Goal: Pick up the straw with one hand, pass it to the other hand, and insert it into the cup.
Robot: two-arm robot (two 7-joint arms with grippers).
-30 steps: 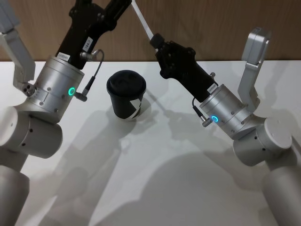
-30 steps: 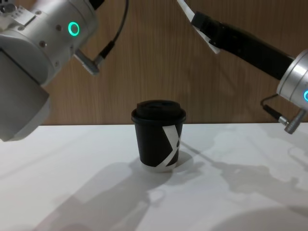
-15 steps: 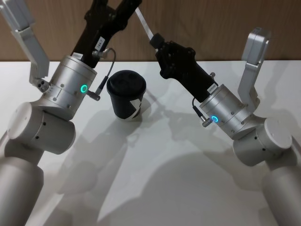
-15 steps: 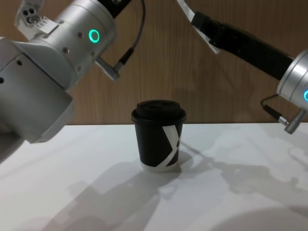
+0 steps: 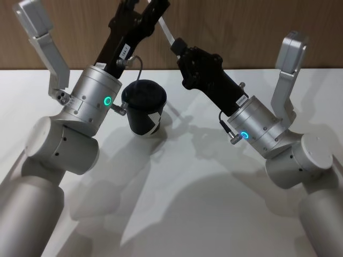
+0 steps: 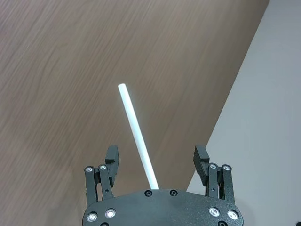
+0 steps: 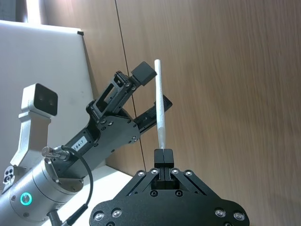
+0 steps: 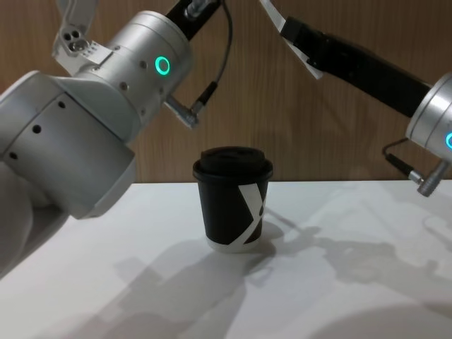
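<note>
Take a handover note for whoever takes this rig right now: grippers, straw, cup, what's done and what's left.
Right gripper: shut on the straw, held up in the air.
Left gripper: open, fingers either side of the straw.
Cup: upright on the table, lid on.
Done: straw picked up.
Left to do: close left, release right, insert straw into cup.

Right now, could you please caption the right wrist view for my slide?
Right gripper pinching a thin straight white drinking straw, its upper part between fingers of the open left gripper.
</note>
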